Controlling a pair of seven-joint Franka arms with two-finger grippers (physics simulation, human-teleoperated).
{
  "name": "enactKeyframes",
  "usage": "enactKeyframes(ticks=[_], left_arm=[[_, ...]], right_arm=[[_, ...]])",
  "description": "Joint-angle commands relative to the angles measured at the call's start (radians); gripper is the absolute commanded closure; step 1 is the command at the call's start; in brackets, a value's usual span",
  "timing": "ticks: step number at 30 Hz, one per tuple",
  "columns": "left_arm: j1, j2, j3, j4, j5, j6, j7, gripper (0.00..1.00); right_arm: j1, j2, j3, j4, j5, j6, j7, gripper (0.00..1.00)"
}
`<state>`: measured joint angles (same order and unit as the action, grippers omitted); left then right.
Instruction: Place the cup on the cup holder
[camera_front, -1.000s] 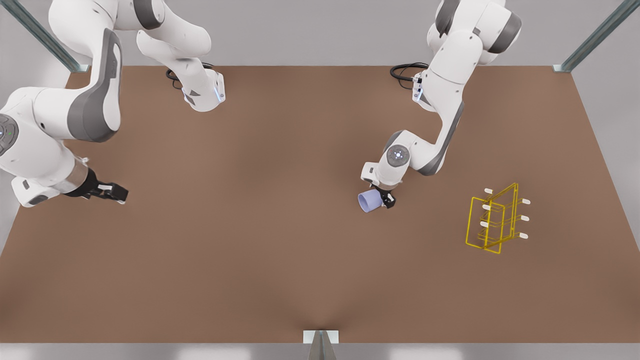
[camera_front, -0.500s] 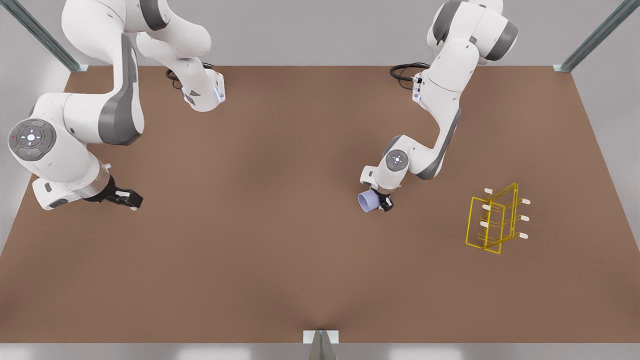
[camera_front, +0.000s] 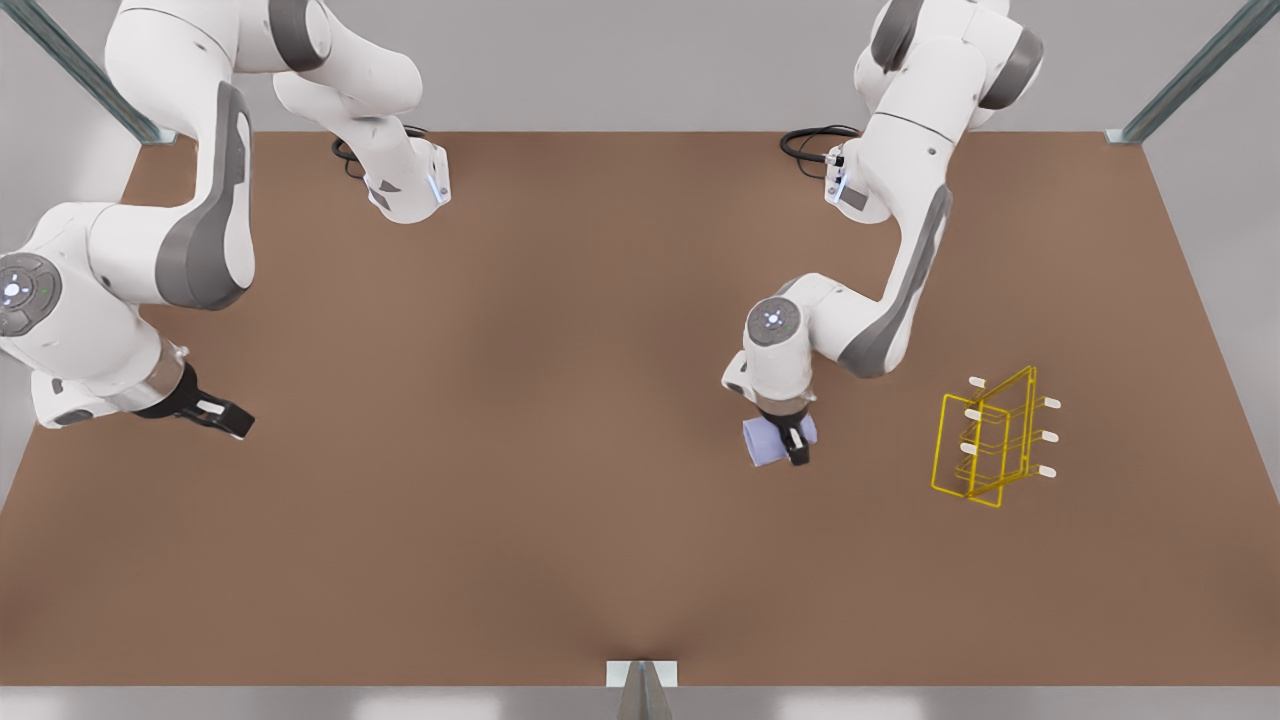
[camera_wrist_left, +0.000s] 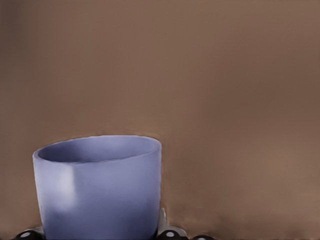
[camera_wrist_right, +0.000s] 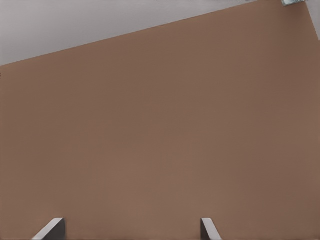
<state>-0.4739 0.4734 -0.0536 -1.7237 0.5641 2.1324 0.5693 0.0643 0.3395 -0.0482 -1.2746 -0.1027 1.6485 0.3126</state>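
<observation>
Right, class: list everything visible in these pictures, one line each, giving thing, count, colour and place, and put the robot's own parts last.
Cup: one, pale lavender-blue, held in the left gripper, right of centre in the front view.
Cup holder: one, yellow wire with white-tipped pegs, on the table at the front view's right, apart from the cup.
Table: one, brown.
Left gripper: one, black fingers, shut on the cup.
Right gripper: one, black, open, waiting at the front view's left.

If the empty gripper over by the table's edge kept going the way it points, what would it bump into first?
Probably nothing: the open right gripper points across bare brown table. The pale lavender cup held by the left gripper and the yellow wire cup holder lie far off.
</observation>
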Motion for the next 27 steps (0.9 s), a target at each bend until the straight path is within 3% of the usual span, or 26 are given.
enactKeyframes(ticks=[1,4,8,14,19,27], left_arm=[[-0.070,0.030,0.000,0.039,0.449,-0.724,0.187,0.32],[-0.103,0.065,0.000,0.035,0.876,-0.925,0.366,0.32],[-0.098,0.111,0.006,-0.057,1.114,-1.036,0.388,0.32],[-0.091,0.209,0.173,-0.070,1.218,-0.931,0.155,0.32],[0.017,0.297,0.179,-0.010,1.263,-0.832,0.040,0.32],[0.014,0.294,0.179,-0.063,1.183,-0.798,-0.019,0.32]], right_arm=[[-0.001,0.000,-0.001,0.001,0.017,0.014,0.046,0.00],[-0.040,-0.013,0.004,0.009,0.144,-0.108,0.042,0.00],[-0.029,-0.013,0.004,0.012,0.140,-0.133,0.043,0.00],[-0.021,-0.013,0.005,0.018,0.089,-0.159,0.045,0.00],[-0.020,-0.011,0.005,0.018,0.084,-0.159,0.046,0.00],[-0.021,-0.013,0.004,0.018,0.090,-0.159,0.042,0.00]])
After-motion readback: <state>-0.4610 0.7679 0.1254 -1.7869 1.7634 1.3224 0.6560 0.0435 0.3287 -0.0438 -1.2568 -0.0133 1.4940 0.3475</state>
